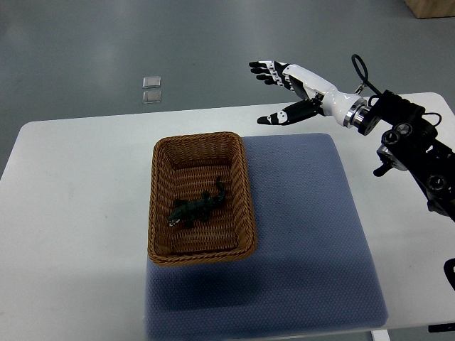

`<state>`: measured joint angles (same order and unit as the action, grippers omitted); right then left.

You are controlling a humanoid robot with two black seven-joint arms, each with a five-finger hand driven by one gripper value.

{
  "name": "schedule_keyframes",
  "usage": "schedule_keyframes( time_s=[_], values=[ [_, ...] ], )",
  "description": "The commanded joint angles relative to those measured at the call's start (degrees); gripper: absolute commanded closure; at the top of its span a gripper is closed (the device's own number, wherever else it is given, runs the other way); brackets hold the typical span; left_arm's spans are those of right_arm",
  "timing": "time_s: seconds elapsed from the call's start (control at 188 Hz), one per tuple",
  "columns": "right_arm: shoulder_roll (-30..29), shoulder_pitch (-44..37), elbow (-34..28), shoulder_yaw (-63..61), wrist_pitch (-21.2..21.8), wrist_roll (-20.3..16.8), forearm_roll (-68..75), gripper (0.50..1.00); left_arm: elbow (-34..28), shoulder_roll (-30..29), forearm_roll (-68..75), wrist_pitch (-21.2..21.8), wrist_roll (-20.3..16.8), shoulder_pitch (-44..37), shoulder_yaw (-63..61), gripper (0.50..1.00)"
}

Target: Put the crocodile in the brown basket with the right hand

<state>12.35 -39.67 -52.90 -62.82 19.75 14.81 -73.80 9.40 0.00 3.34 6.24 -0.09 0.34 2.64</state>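
Crocodile (197, 208) lying inside the brown basket (163, 234); right hand (288, 91) hovering empty, well apart toward the bench's far edge.

The toy is resting on the basket floor, its long axis running diagonally from near-left head to far-right tail. Beyond it, over the far edge of the blue mat (313, 234), the right hand's fingers (264, 69) are spreading apart, holding nothing. By my judgement, placing looks done.
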Motion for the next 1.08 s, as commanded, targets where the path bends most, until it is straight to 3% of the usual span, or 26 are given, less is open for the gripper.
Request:
schedule_keyframes(
  time_s=[0.0, 0.25, 0.56, 1.077],
  values=[
    [-1.0, 1.6, 2.7, -4.4, -0.4, -2.8, 6.2, 0.579, 0.0, 0.0, 0.0, 0.0, 0.0, 0.0, 0.0, 0.5],
    [-3.6, 5.9, 3.6, -15.0, -0.9, -8.5, 16.3, 0.579, 0.0, 0.0, 0.0, 0.0, 0.0, -0.1, 0.0, 0.5],
    [-7.0, 8.4, 6.6, -23.4, -3.0, -8.7, 17.8, 0.576, 0.0, 0.0, 0.0, 0.0, 0.0, 0.0, 0.0, 0.5],
    [-7.8, 10.0, 7.6, -23.7, -2.9, -7.9, 28.7, 0.574, 0.0, 0.0, 0.0, 0.0, 0.0, -0.1, 0.0, 0.5]
  ],
)
